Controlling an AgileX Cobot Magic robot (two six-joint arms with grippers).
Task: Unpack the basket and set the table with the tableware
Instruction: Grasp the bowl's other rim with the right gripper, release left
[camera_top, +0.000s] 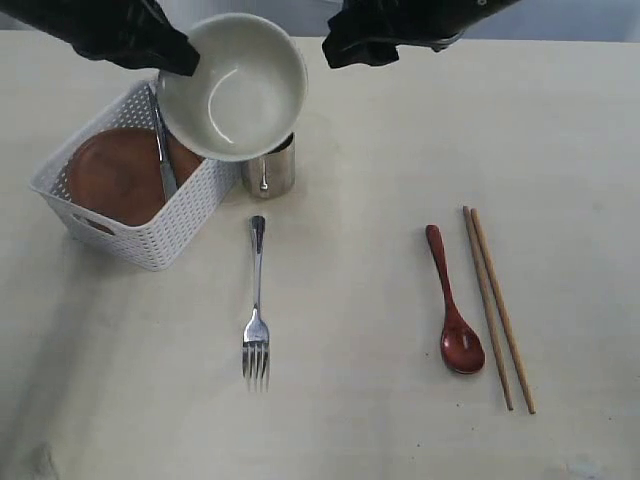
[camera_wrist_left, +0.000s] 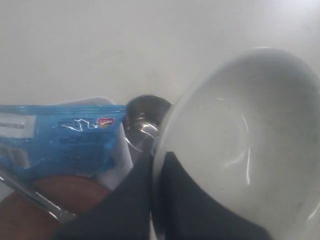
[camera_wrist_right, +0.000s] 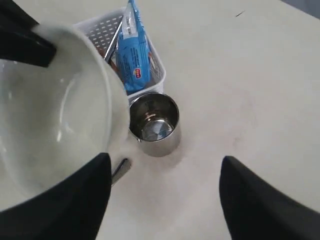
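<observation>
My left gripper (camera_top: 185, 62) is shut on the rim of the cream bowl (camera_top: 235, 88), holding it tilted in the air above the white basket (camera_top: 150, 235) and the steel cup (camera_top: 272, 170). In the left wrist view its fingers (camera_wrist_left: 185, 200) pinch the bowl (camera_wrist_left: 245, 130) rim. The basket holds the reddish-brown plate (camera_top: 115, 175) and a knife (camera_top: 164, 160). My right gripper (camera_wrist_right: 165, 190) hangs open above the table (camera_top: 380, 120) beside the cup (camera_wrist_right: 154, 122), holding nothing. A fork (camera_top: 257, 310), dark red spoon (camera_top: 452, 305) and chopsticks (camera_top: 497, 305) lie on the table.
A blue snack packet (camera_wrist_right: 134, 50) leans inside the basket (camera_wrist_right: 155, 67) at its end by the cup. The fork lies in front of the cup, and the spoon and chopsticks lie side by side to the right.
</observation>
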